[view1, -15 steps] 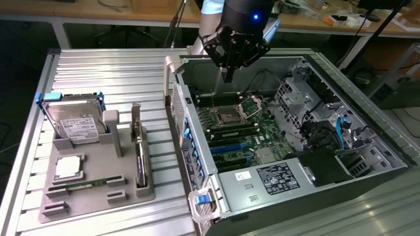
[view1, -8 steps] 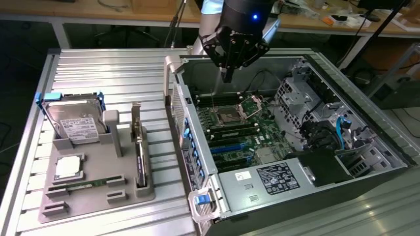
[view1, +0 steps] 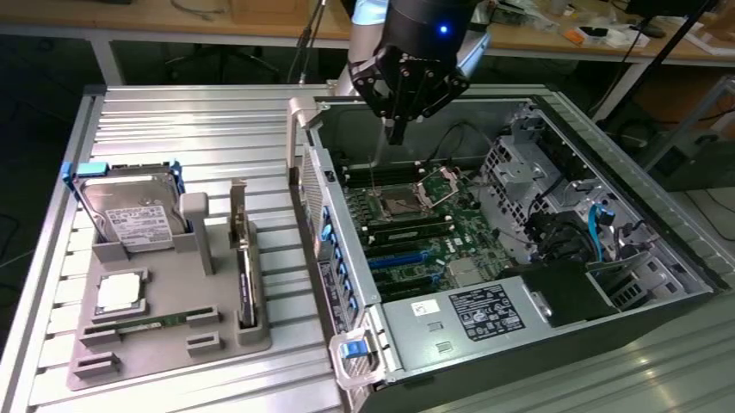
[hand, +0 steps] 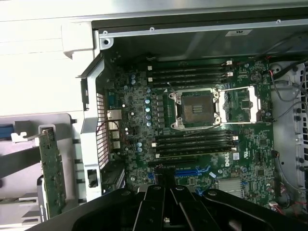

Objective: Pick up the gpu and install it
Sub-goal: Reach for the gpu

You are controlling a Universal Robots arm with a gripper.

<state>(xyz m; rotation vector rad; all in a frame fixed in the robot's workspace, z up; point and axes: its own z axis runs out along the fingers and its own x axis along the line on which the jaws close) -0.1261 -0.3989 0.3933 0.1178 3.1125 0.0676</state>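
Our pincer [view1: 397,131] hangs closed and empty above the motherboard [view1: 431,237]. The gpu [view1: 241,258] stands in a tray [view1: 172,344] well apart, beyond the case wall [view1: 310,172]. We judge a low crossing could clip that wall.

counter [view1: 172,129]: ribbed silver metal slats, soft even glare on the ridges | wooden counter [view1: 115,13]: runs along the back, pale top | white leg [view1: 103,60]: under it | clutter [view1: 597,33]: small items on that top, toward the exterior view's right | floor [view1: 34,129]: dark, in shadow | black stand pole [view1: 643,60]: slanted
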